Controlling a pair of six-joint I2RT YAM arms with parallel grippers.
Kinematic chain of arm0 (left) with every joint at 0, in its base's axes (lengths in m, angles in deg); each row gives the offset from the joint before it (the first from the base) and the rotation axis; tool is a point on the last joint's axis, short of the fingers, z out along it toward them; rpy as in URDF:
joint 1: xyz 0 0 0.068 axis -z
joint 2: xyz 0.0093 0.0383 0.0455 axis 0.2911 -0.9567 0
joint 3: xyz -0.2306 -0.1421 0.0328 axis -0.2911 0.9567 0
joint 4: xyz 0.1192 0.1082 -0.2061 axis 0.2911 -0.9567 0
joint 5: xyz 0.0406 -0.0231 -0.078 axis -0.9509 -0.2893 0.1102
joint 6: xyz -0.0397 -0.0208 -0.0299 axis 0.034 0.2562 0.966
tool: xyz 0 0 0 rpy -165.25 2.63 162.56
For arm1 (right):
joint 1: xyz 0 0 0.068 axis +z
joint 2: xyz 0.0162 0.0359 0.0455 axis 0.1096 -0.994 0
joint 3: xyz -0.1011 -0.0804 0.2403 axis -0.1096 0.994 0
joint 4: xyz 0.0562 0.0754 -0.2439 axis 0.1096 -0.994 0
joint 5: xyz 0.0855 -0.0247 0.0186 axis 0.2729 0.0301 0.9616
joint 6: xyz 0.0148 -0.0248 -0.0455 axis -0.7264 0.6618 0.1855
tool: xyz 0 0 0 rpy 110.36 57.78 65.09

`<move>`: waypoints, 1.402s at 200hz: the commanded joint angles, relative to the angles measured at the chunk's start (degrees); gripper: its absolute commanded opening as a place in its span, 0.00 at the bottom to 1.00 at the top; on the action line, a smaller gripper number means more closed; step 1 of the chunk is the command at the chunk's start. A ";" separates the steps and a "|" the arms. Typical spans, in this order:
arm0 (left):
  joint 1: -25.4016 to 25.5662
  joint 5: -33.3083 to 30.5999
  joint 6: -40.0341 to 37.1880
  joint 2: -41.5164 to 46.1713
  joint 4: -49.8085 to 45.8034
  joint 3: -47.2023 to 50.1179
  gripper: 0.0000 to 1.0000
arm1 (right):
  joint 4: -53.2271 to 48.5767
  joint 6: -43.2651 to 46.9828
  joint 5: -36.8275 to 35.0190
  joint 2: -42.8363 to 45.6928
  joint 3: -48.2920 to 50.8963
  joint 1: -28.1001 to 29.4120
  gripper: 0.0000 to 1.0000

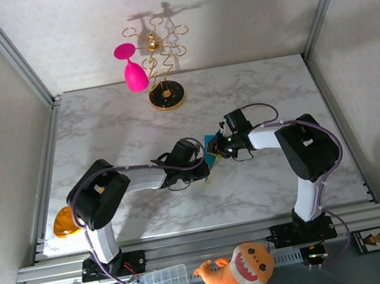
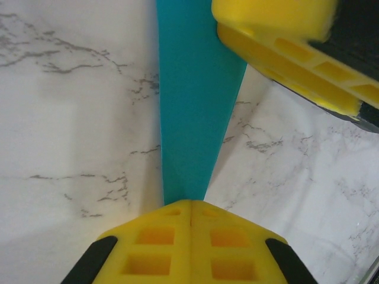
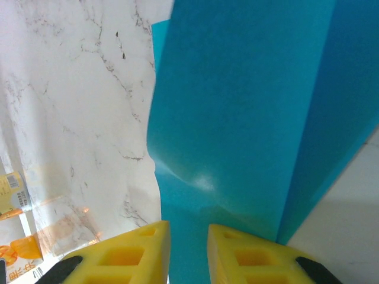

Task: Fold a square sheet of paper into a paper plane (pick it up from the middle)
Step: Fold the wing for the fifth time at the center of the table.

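Left gripper [image 2: 190,204], fingers pressed together, pinches the narrow end of the turquoise paper [image 2: 192,100] at bottom centre. The paper's long axis runs up the frame, widening toward the top edge. Right gripper [image 3: 188,228]: jaws slightly apart, paper between them.

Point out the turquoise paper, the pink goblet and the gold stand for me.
turquoise paper [image 2: 192,106], left wrist view, middle of the folded strip.
pink goblet [image 1: 136,78], top external view, on its bowl.
gold stand [image 1: 168,99], top external view, on its round base.
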 commanded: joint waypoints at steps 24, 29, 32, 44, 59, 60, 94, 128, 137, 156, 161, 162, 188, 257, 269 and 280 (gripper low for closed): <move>1.17 -3.33 -1.49 -2.25 -5.26 0.09 0.00 | -0.93 0.39 -4.26 5.01 -0.68 -0.09 0.25; 1.14 -3.52 -1.57 -2.26 -5.43 0.25 0.00 | -0.66 0.52 -4.35 5.95 -0.50 -0.03 0.24; 1.17 -3.74 -1.65 -2.22 -5.54 0.28 0.00 | -0.57 0.59 -4.46 6.42 -0.34 -0.09 0.24; 1.17 -4.06 -1.88 -2.25 -5.92 0.37 0.00 | -0.28 0.72 -4.58 7.97 0.51 0.02 0.22; 1.17 -4.18 -1.96 -2.31 -5.92 0.37 0.00 | 0.24 0.64 -3.97 9.25 2.00 0.89 0.17; 1.17 -4.14 -1.96 -2.33 -5.92 0.33 0.00 | 0.24 0.59 -3.96 9.28 2.05 0.97 0.17; 1.26 -4.07 -2.05 -2.48 -5.75 0.02 0.00 | -0.91 -0.83 -5.11 10.08 3.83 2.86 0.08; 1.30 -4.02 -2.31 -2.77 -5.92 -0.24 0.00 | -1.49 -0.95 -4.77 8.00 3.93 4.03 0.03; 1.26 -3.95 -2.31 -2.79 -5.93 -0.23 0.00 | -1.47 -1.06 -4.63 7.30 4.02 4.33 0.03; 1.32 -4.01 -2.42 -2.79 -6.14 -0.33 0.00 | -1.51 -0.95 -4.29 6.20 3.93 4.64 0.02; 1.26 -4.01 -2.40 -2.79 -6.18 -0.33 0.00 | -1.60 -0.95 -4.23 5.88 3.86 4.71 0.02; 1.30 -4.05 -2.40 -2.79 -6.23 -0.33 0.00 | -1.60 -0.95 -4.27 5.80 3.85 4.77 0.02; 1.34 -4.24 -2.48 -2.71 -6.41 -0.33 0.00 | -1.61 -0.69 -3.81 4.36 3.85 5.01 0.01; 1.36 -4.75 -2.49 -2.77 -6.89 -0.42 0.00 | -1.41 -0.55 -1.90 4.09 4.59 5.81 0.00; 1.40 -4.94 -2.49 -2.75 -6.99 -0.42 0.00 | -1.72 -0.75 -1.84 4.95 4.97 6.01 0.00; 1.43 -4.97 -2.49 -2.75 -7.03 -0.48 0.00 | -2.27 -1.08 -2.10 5.46 5.24 6.27 0.00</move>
